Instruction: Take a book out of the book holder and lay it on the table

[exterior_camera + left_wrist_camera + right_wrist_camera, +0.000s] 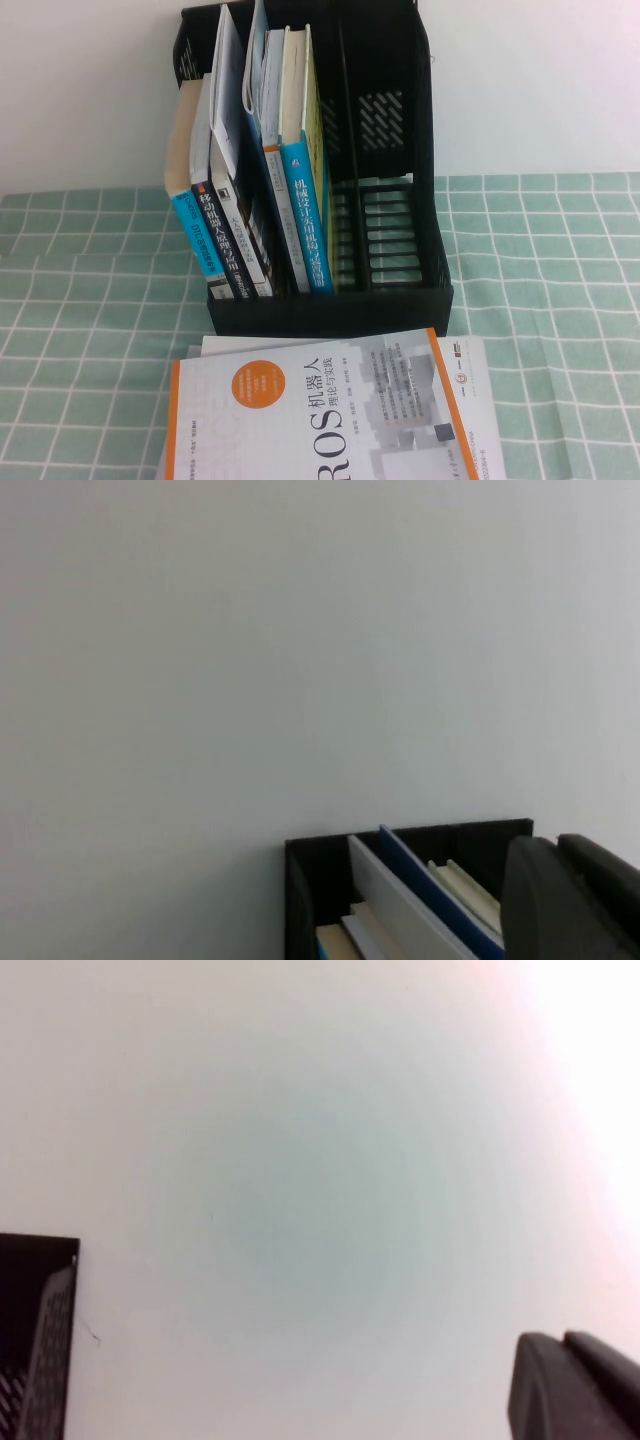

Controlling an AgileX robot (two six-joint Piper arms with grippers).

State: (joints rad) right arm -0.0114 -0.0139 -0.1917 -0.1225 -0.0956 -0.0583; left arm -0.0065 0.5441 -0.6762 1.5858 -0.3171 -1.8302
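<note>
The book (305, 218), thick with a bright blue spine and white characters, stands upright in a middle compartment of the black book holder (400, 290). The holder stands on the mint-green gridded table (540, 300). Neither arm shows in the high view. In the left wrist view my left gripper (556, 842) is shut and empty, its fingers together beside the holder's top rim (320, 852), where the books' top edges show. In the right wrist view my right gripper (563, 1338) is shut and empty against the white wall, with a corner of the holder (40, 1340) at the edge.
Several other books (225, 235) lean in the holder's left compartments. The rightmost compartment holds nothing. A white-and-orange ROS book (330, 410) lies flat on other books in front of the holder. A white wall stands behind.
</note>
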